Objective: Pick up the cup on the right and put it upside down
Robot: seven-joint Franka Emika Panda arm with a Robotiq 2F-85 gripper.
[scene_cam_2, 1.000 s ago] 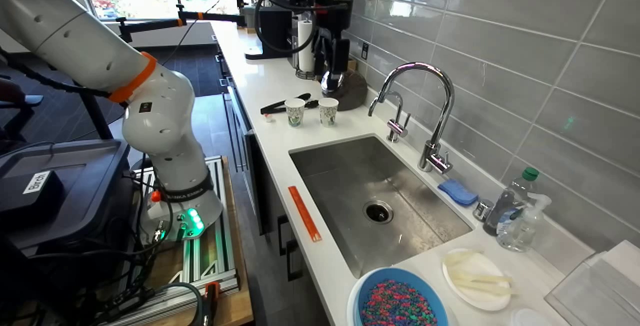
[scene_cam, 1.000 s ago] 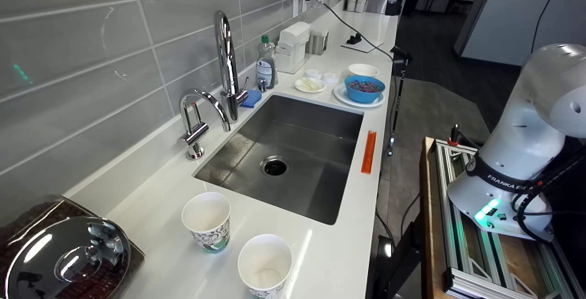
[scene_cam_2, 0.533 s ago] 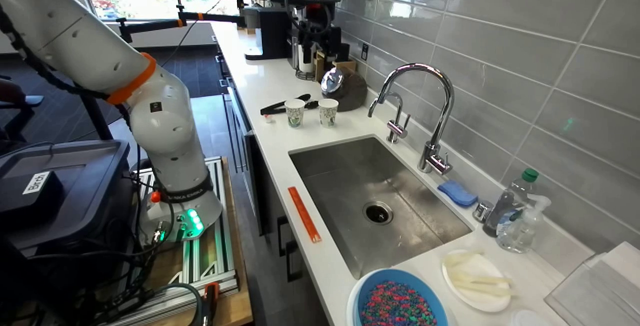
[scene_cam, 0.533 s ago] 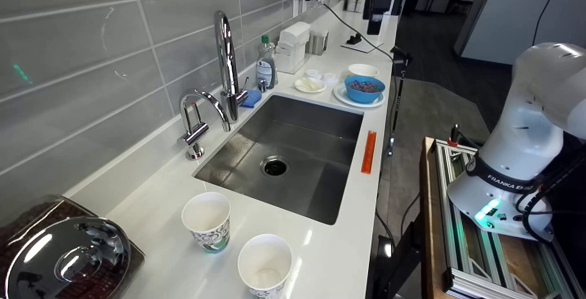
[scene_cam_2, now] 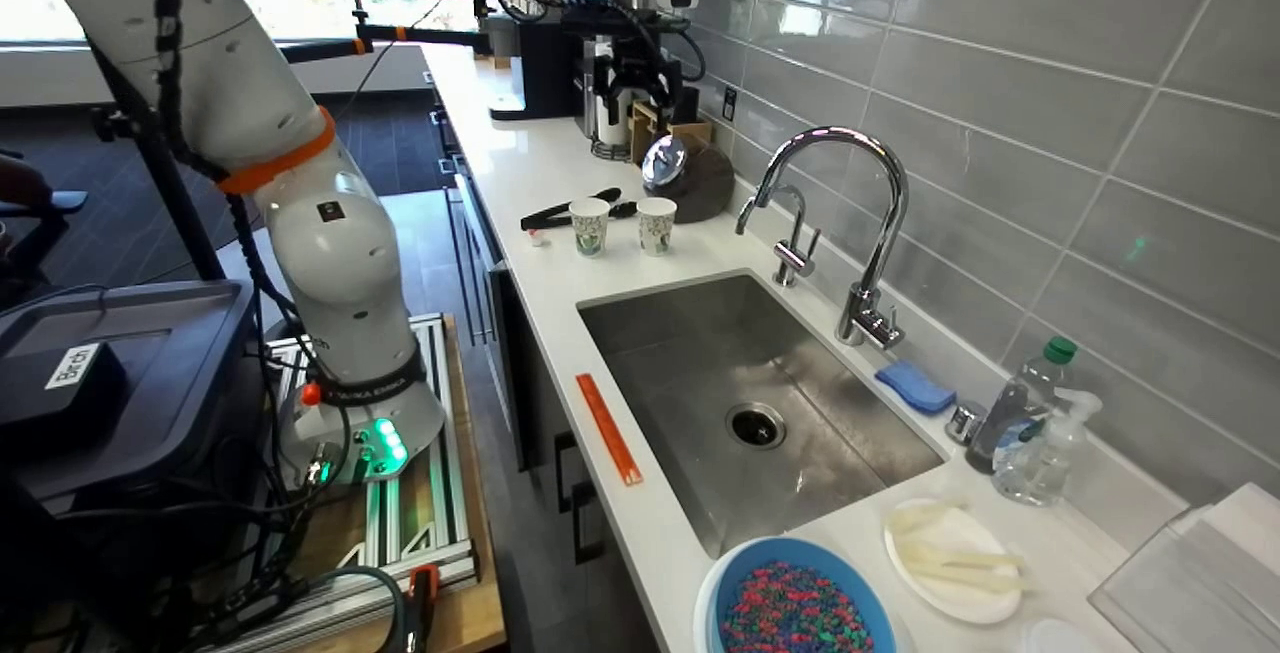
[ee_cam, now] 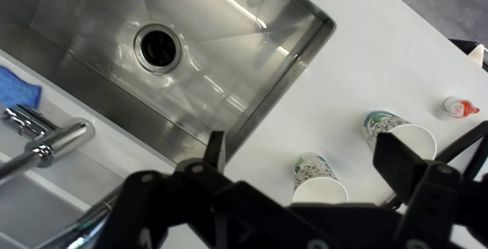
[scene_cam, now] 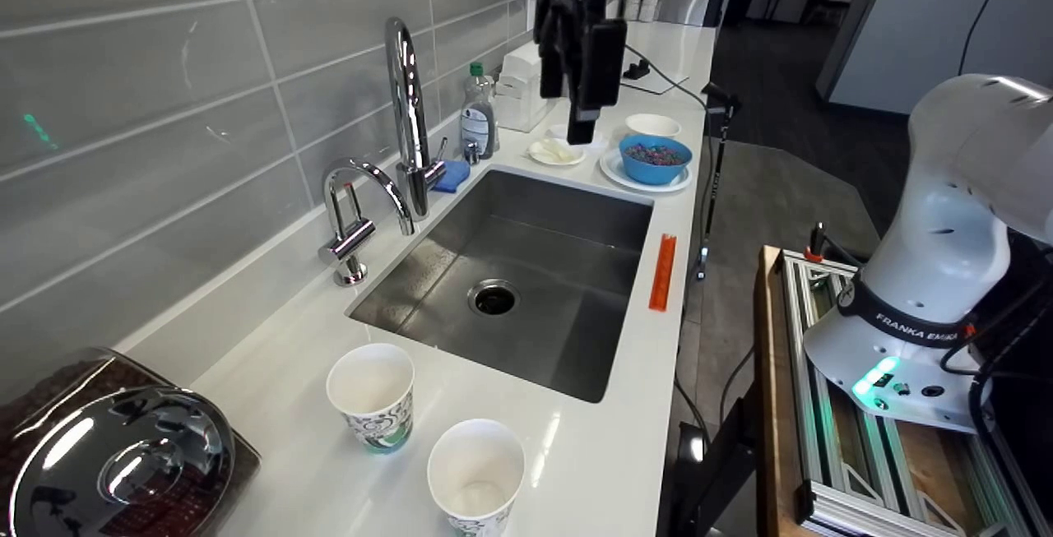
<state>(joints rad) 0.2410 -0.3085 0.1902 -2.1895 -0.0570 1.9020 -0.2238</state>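
Two white paper cups with cream insides stand upright, apart, on the white counter beyond the sink. One cup [scene_cam: 374, 397] is nearer the wall; it also shows in an exterior view [scene_cam_2: 656, 226] and in the wrist view [ee_cam: 314, 172]. The other cup [scene_cam: 477, 471] is nearer the counter's front edge; it also shows in an exterior view [scene_cam_2: 590, 227] and in the wrist view [ee_cam: 385, 123]. Both carry swirls and green marks; I cannot tell which is the plainer task cup. My gripper [ee_cam: 299, 138] is open and empty, high above the counter, also in both exterior views [scene_cam: 568, 113] [scene_cam_2: 636, 111].
The sink [scene_cam_2: 700, 353] has a tall faucet [scene_cam_2: 885, 223] and a small tap [scene_cam_2: 795, 253]. Black tongs [scene_cam_2: 545, 218] and a small red-tipped bottle [ee_cam: 461, 107] lie near the cups. A jar with a shiny lid [scene_cam: 123, 471] stands by the wall. An orange strip [scene_cam_2: 608, 428] lies along the counter edge.
My gripper has moved away from the far end of the counter, past the sink toward the cups, growing larger and lower in an exterior view. The cups have not moved.
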